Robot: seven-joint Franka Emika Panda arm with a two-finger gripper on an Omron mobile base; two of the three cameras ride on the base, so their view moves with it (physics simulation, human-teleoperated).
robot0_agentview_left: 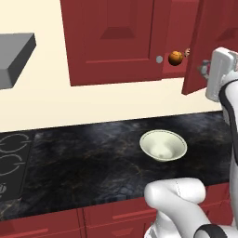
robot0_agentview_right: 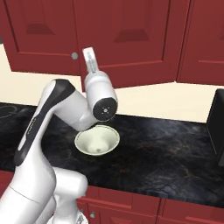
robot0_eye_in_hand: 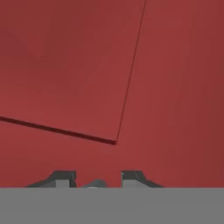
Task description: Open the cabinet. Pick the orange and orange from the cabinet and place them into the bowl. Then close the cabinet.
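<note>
The gripper (robot0_eye_in_hand: 93,180) is open around the small grey knob (robot0_eye_in_hand: 92,183) of the cabinet (robot0_agentview_left: 111,42) to swing its door. 1 orange (robot0_agentview_left: 175,57) sits inside by the front edge. The bowl (robot0_agentview_left: 163,145) waits mid-counter below.

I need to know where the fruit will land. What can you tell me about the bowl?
The bowl is round, pale cream-white and smooth, with a plain wide rim. It stands upright and empty on the dark marbled counter, below the dark red cabinet, whose right door stands ajar. Nothing touches it but the counter.
</note>
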